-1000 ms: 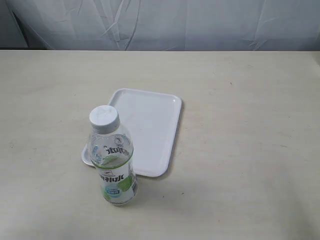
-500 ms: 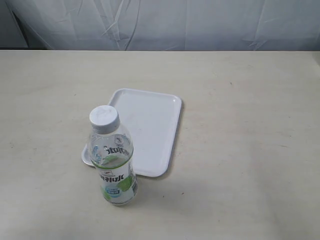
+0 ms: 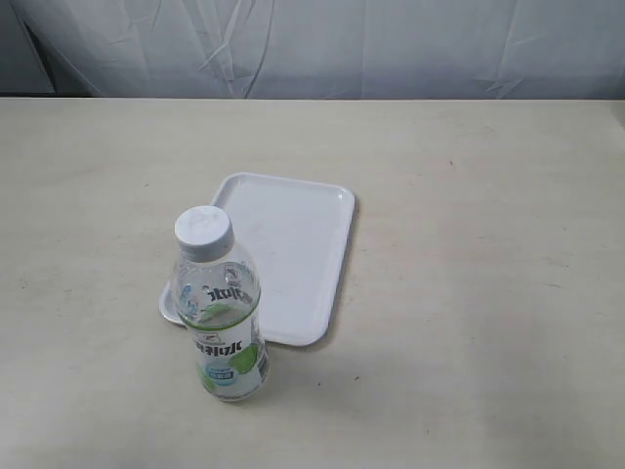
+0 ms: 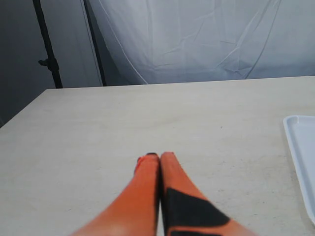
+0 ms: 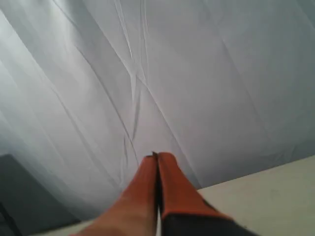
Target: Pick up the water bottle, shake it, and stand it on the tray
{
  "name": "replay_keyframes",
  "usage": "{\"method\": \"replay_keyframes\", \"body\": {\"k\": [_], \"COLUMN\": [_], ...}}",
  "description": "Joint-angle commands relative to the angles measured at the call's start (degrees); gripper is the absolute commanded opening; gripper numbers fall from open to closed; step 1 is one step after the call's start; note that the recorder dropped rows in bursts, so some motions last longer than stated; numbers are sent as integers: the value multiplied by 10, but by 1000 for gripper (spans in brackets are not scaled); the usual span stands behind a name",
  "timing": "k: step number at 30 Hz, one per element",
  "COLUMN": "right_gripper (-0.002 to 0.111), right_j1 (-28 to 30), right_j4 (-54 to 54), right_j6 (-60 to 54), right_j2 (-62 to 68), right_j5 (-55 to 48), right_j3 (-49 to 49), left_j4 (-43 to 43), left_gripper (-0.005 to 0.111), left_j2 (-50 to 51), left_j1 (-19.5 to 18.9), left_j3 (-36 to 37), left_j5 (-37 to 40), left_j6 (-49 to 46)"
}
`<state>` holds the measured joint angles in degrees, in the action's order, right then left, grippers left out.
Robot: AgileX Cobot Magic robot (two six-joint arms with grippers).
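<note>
Exterior view: water bottle [image 3: 223, 318] upright on worktop [image 3: 469, 293] by tray [image 3: 293, 254] corner. We see left pincer [image 4: 160, 155], right pincer [image 5: 156, 156] closed, empty; should open right, grasp waist squarely.

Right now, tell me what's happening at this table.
Nothing is being handled. The water bottle stands upright on the table, just in front of the white tray's near corner, not on it. The left gripper is shut and empty above the table; the right gripper, also shut and empty, points at the backdrop cloth.
</note>
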<state>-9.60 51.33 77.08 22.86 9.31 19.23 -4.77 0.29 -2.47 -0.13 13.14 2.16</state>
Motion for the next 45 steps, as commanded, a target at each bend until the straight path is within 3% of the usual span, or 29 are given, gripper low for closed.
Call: {"method": "replay_keyframes", "body": {"k": [1,6,9,12,16,25,33,42,45], "right_gripper": [-1,-1,-1,-1,-1,-1,-1,-1,9], "right_j1": [2,2,-13,-33,-59,-124,-139,-139,-139], "right_j4": [158,349,475,486,486,486,486,486,486], "right_j6": [19,30,19,-22,-62,-155,-66,-67,-65], "right_j2": [250,591,688,722,722,720,702,601,591], "right_j5": [100,460,526,601,603,444,606,599,603], "right_j3": [123,302,395,415,415,414,403,406,406], "left_j4": [-1,-1,-1,-1,-1,-1,-1,-1,-1], "left_gripper": [0,0,0,0,0,0,0,0,0], "left_j2": [-3,-3,-3,-3,-3,-3,-3,-3,-3], "left_j1": [-2,-2,-2,-2,-2,-2,-2,-2,-2], "left_j3": [1,1,1,1,1,1,1,1,1], "left_j5": [-3,-3,-3,-3,-3,-3,-3,-3,-3], "left_j6": [5,3,5,5,3,5,5,5,5]}}
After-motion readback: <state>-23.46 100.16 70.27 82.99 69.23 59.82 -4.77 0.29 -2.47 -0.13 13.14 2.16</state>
